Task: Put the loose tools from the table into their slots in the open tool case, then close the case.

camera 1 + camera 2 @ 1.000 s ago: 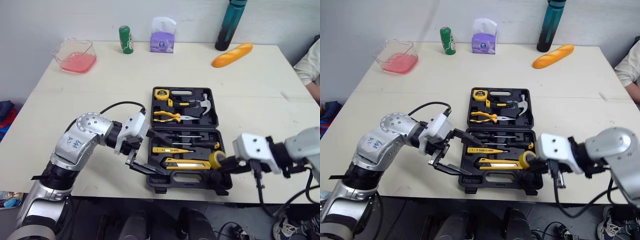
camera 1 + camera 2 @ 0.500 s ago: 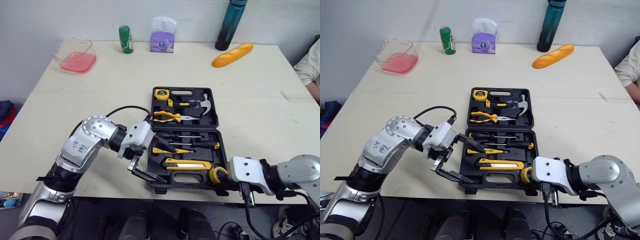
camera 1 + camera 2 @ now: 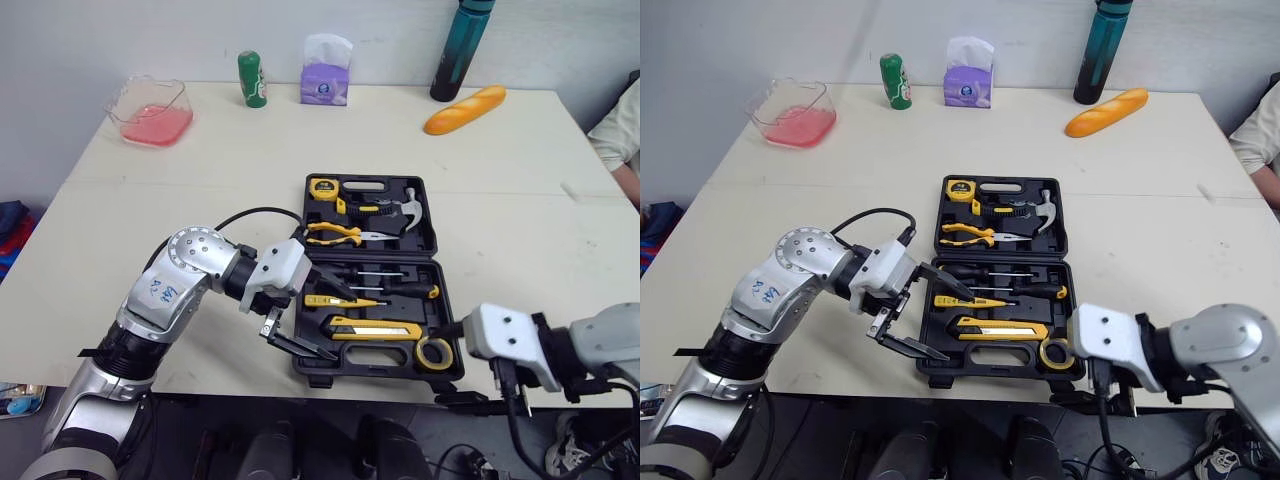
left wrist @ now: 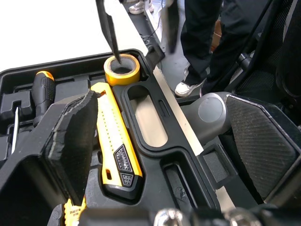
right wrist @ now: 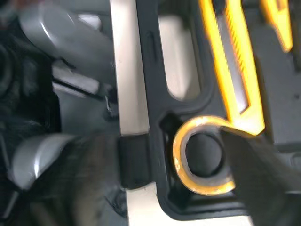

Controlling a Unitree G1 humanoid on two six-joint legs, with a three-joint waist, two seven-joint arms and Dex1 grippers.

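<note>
The open black tool case (image 3: 372,180) lies mid-table, holding a hammer (image 3: 405,208), pliers (image 3: 335,232), tape measure (image 3: 322,186), screwdrivers (image 3: 390,290) and a yellow utility knife (image 3: 375,328). A yellow tape roll (image 3: 434,352) rests in the case's front right corner. My right gripper (image 3: 450,363) is open there, with one finger just behind the tape roll (image 4: 121,68) and the other outside the case's front edge. Over the case's front left corner my left gripper (image 3: 318,318) stands open and empty, its fingers straddling the case edge near the knife (image 4: 115,141).
Along the table's back stand a pink container (image 3: 150,112), green can (image 3: 251,79), tissue box (image 3: 325,72), dark bottle (image 3: 460,45) and a bread loaf (image 3: 464,108). A person's sleeve (image 3: 620,120) shows at the right edge. Bare tabletop surrounds the case.
My right gripper has opened and let go of the tape roll, which now lies in the front right corner. The left gripper has stayed still over the case's front left.
</note>
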